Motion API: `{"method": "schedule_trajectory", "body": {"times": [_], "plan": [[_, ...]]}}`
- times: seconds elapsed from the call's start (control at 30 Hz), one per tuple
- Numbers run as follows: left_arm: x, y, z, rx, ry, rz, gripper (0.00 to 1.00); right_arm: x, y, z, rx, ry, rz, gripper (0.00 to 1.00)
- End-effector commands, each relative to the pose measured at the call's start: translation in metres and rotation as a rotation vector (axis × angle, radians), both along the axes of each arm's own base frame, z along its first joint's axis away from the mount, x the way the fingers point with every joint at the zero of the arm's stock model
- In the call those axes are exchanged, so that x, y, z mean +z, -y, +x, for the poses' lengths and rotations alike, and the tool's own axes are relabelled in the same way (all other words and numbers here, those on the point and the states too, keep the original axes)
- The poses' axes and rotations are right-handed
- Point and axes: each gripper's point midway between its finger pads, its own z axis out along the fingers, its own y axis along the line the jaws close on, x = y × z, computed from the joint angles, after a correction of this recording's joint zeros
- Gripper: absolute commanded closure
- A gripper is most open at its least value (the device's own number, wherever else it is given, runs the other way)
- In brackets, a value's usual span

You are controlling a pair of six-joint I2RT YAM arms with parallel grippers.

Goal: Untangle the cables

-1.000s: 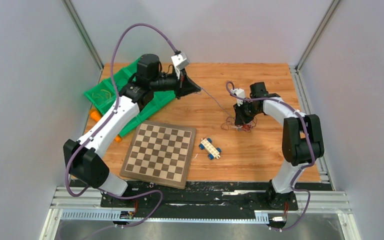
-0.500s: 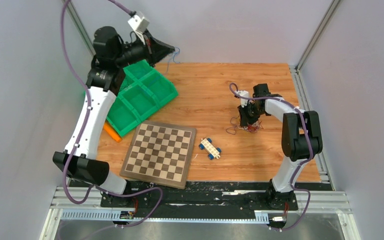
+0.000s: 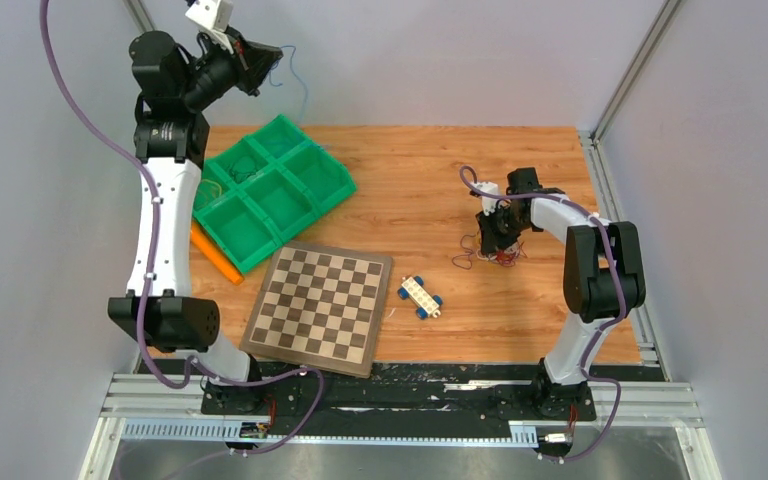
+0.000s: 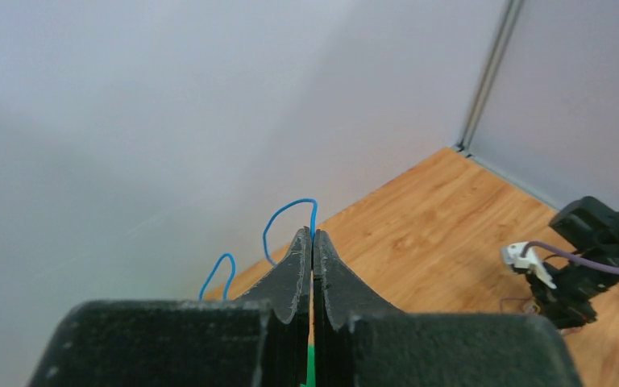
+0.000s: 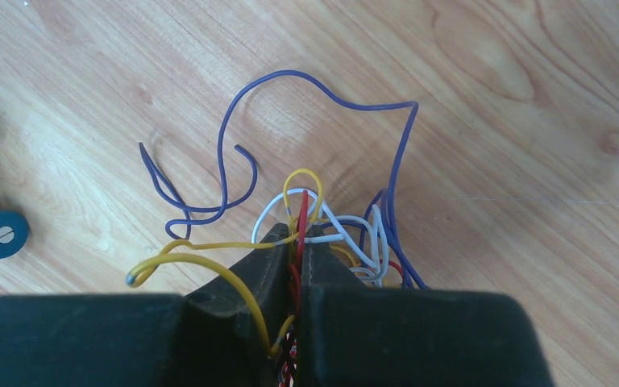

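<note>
L gripper (image 3: pixel 263 55) is up high at 11 o'clock, over the table's far-left corner. Its jaws are pinched flat on a blue wire (image 3: pixel 290 75), and the wrist cam shows blue loops poking out at the tips. I can't see any strand linking it back to the rest.

R gripper (image 3: pixel 497 232) is down at 3 o'clock. Its jaws are nearly closed w/ a red strand (image 5: pixel 302 214) and a yellow strand (image 5: pixel 209 264) running thru the slit, so it's clamped on the cable clump (image 3: pixel 482 255). The purple strand (image 5: pixel 322 89) and white strand (image 5: pixel 346 222) lie loose on the wood past the tips.

Risks, my read:
- The blue wire is held only at the very tips. A quick swing could flick it out, and it might drop off the table instead of into the green tray (image 3: pixel 260 205).
- R has several strands at once, so a pull would prob. drag the whole knot and cinch it tighter.
- The yellow loop hugs the finger and may snag on release.
- The toy car (image 3: pixel 420 297) sits near at 8 o'clock from the clump, and dragged strands could catch its wheels.
</note>
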Motion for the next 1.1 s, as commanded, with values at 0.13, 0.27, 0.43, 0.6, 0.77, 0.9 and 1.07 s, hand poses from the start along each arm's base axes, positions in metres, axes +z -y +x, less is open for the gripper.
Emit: {"method": "schedule_trajectory", "body": {"times": [0.13,0.27,0.43,0.6,0.77,0.9,1.07], "plan": [[-0.035,-0.055,0.062,0.190,0.014,0.083,1.00,0.012,-0.001,0.002,0.001,-0.009,0.018,0.92],[-0.062,-0.092,0.095,0.304,0.002,0.127,1.00,0.014,-0.001,0.000,0.009,-0.022,0.016,0.92],[-0.096,-0.120,0.131,0.350,0.015,0.160,1.00,0.015,0.000,-0.002,0.013,-0.041,0.009,0.92],[-0.127,-0.138,0.169,0.359,0.003,0.143,0.98,0.014,0.000,-0.003,0.014,-0.062,0.005,0.92],[-0.154,-0.139,0.191,0.317,-0.034,0.144,0.97,0.015,0.000,0.003,0.008,-0.066,0.003,0.92],[-0.195,-0.131,0.197,0.248,-0.093,0.170,0.97,0.014,0.000,0.005,0.001,-0.077,0.005,0.92],[-0.235,-0.122,0.197,0.180,-0.176,0.152,0.97,0.010,0.000,0.005,-0.004,-0.092,0.004,0.92]]}}
